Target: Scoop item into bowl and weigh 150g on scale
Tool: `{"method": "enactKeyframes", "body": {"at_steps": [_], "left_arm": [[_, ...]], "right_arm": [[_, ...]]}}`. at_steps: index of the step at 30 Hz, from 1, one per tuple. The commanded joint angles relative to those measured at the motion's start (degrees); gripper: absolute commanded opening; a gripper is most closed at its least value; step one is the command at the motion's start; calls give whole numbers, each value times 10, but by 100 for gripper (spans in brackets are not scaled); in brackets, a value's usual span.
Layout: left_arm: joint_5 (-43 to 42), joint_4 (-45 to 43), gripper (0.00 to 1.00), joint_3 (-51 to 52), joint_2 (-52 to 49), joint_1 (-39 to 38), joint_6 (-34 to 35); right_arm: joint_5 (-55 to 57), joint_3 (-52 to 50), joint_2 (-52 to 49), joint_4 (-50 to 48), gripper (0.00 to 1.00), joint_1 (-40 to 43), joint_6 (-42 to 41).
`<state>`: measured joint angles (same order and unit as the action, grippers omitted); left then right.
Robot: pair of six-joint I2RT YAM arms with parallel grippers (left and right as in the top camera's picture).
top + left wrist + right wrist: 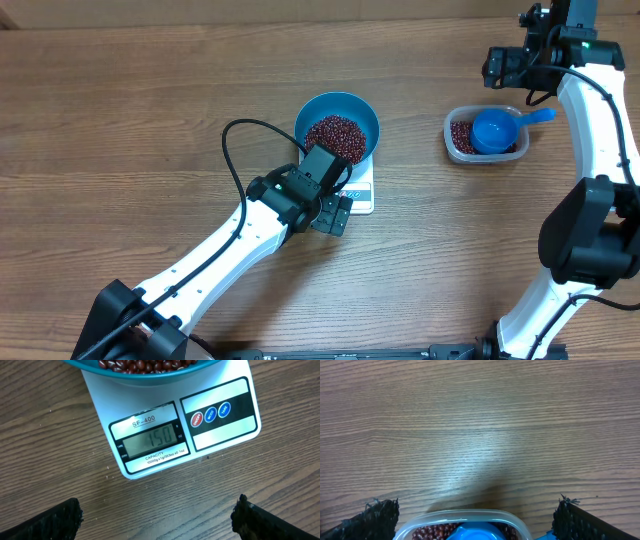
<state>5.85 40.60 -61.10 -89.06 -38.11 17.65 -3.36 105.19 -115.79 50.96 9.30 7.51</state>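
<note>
The deep blue bowl [358, 108] sits upright on the white scale [362, 196], just off the table's centre toward 12 o'clock, covering most of it. Dark red-brown beans [336, 137] lie heaped inside. The scale's front edge shows at the bowl's 5 o'clock, and its display reads 150.

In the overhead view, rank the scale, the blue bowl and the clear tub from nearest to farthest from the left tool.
1. The scale, right beside the left tool.
2. The blue bowl, sitting on the scale, just beyond.
3. The clear tub, far off on the right side.
</note>
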Motion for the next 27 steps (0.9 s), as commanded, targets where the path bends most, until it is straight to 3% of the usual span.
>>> {"method": "enactKeyframes", "body": {"at_steps": [1, 27], "left_arm": [[6, -3, 100, 4, -5, 2, 3], [42, -4, 99, 4, -5, 3, 47]], "right_arm": [[-6, -1, -1, 0, 100, 1, -2], [-42, -1, -1, 5, 100, 1, -2]]}}
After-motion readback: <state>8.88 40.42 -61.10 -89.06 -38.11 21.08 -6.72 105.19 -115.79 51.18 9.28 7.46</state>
